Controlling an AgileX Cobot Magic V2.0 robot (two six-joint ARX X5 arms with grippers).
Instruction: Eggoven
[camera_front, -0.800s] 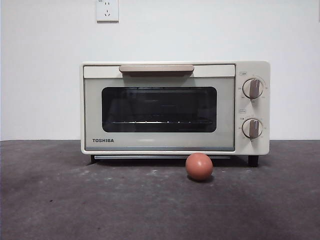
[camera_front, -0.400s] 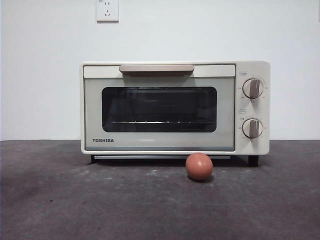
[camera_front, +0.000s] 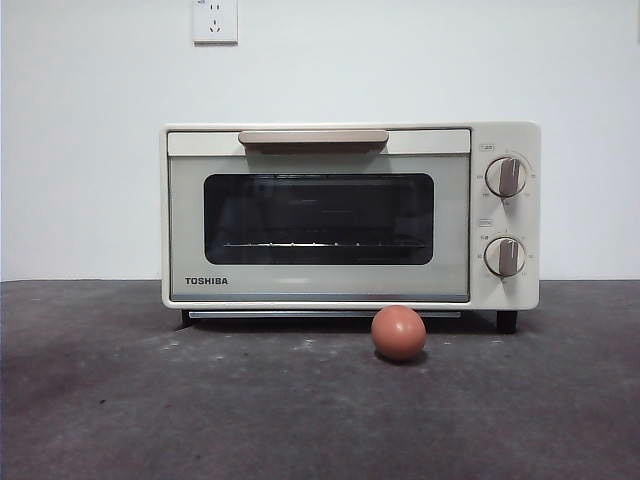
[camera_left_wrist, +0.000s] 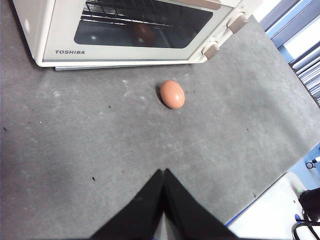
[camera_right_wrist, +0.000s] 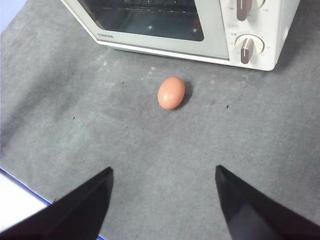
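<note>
A small reddish-brown egg (camera_front: 398, 333) lies on the dark grey table just in front of the cream TOSHIBA toaster oven (camera_front: 350, 215), right of its middle. The oven door is closed, with two grey knobs (camera_front: 505, 176) on its right side. The egg also shows in the left wrist view (camera_left_wrist: 172, 94) and the right wrist view (camera_right_wrist: 171, 93), with the oven (camera_left_wrist: 125, 30) (camera_right_wrist: 200, 25) behind it. My left gripper (camera_left_wrist: 163, 175) is shut and empty, well back from the egg. My right gripper (camera_right_wrist: 164, 175) is open and empty, well back from the egg. Neither arm shows in the front view.
A white wall with a power socket (camera_front: 215, 20) stands behind the oven. The grey mat (camera_front: 200, 400) ends at a blue and white table edge (camera_left_wrist: 270, 210) (camera_right_wrist: 15, 200) near both grippers.
</note>
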